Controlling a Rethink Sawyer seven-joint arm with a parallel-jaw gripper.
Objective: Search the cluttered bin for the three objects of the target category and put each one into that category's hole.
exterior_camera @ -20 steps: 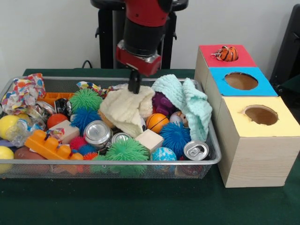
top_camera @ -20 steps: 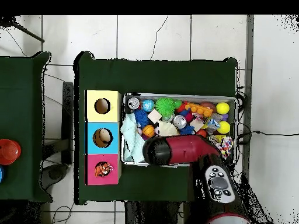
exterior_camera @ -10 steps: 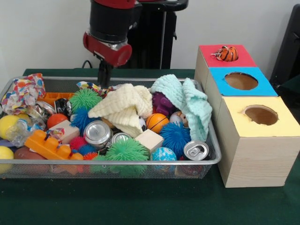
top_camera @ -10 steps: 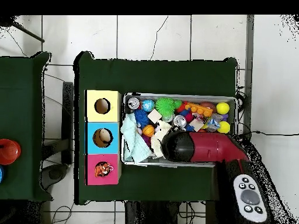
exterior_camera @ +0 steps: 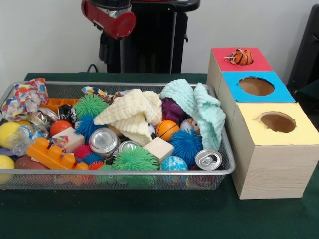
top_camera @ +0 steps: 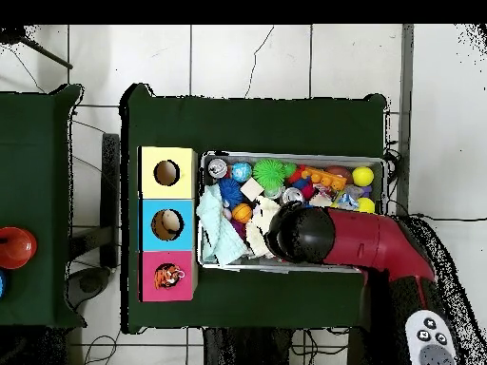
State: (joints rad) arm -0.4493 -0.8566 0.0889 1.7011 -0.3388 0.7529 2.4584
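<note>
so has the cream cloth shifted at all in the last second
Yes. The cream cloth was bunched up under the arm a second ago; now it lies flatter, spread left toward the green spiky ball, which has not moved.

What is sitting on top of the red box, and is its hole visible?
An orange, black-striped ball sits on the red box, right where its hole would be. It covers the hole, so the opening and anything inside cannot be seen.

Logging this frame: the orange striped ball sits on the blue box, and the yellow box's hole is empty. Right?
Not quite. The front view shows the orange striped ball resting in the hole of the red box, not on the blue box. The yellow box hole does look empty.
</note>
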